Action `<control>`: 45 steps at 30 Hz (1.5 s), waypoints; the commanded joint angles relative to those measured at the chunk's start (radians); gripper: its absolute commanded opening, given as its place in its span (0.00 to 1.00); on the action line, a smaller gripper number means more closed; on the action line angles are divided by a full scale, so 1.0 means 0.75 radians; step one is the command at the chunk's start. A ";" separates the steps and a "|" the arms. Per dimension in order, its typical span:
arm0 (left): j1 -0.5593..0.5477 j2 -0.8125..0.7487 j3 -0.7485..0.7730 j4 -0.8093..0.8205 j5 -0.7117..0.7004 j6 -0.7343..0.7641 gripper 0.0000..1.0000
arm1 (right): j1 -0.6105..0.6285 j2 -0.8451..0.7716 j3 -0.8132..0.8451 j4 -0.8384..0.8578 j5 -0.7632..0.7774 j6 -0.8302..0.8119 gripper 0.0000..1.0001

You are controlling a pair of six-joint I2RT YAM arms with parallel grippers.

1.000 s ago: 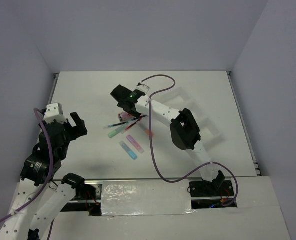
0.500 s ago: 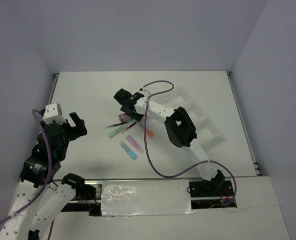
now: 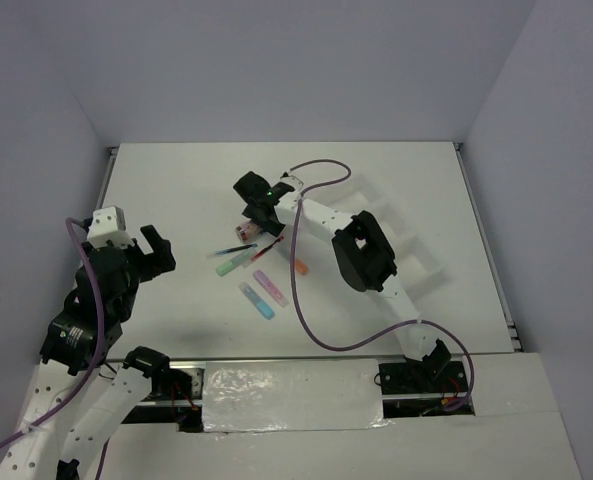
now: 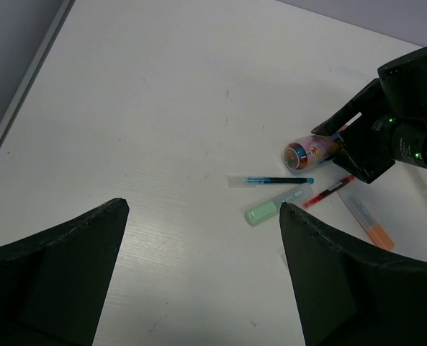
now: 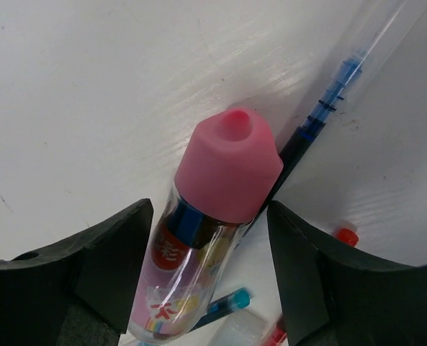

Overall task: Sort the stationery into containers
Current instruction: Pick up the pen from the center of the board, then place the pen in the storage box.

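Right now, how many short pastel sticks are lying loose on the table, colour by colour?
green stick: 1
orange stick: 1
purple stick: 1
blue stick: 1
Total: 4

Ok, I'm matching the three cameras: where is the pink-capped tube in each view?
Top external: pink-capped tube just left of centre.
Left wrist: right of centre, upper half.
Right wrist: centre, pink cap uppermost.
Shared landmark: the dark-blue pen lying beside it, in all three.
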State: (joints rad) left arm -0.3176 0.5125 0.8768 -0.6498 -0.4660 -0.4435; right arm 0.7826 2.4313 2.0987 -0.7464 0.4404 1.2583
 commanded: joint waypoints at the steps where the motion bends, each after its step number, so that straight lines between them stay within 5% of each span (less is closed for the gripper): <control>1: 0.004 -0.004 -0.001 0.063 0.010 0.031 0.99 | 0.004 -0.071 -0.072 0.091 -0.033 -0.001 0.73; 7: 0.004 -0.004 -0.001 0.061 0.006 0.031 0.99 | 0.018 -0.139 -0.127 0.122 -0.033 -0.011 0.55; 14: 0.004 0.000 -0.003 0.061 0.006 0.031 0.99 | 0.022 -0.188 -0.145 0.134 -0.035 -0.025 0.52; 17: 0.004 0.002 -0.003 0.061 0.006 0.031 0.99 | 0.024 -0.209 -0.156 0.126 -0.029 -0.035 0.43; 32: 0.004 0.004 -0.003 0.057 0.004 0.029 0.99 | 0.020 -0.536 -0.315 0.157 0.144 -0.217 0.44; 38: 0.002 0.004 -0.003 0.061 0.010 0.031 0.99 | -0.176 -0.740 -0.572 0.148 0.210 -0.226 0.45; 45: 0.004 0.018 -0.003 0.063 0.014 0.033 0.99 | -0.381 -0.667 -0.571 0.079 0.223 -0.246 0.46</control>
State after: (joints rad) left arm -0.3176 0.5159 0.8768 -0.6498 -0.4656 -0.4435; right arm 0.5175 1.9114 1.6432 -0.6640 0.5594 1.0935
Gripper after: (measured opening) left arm 0.993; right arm 0.545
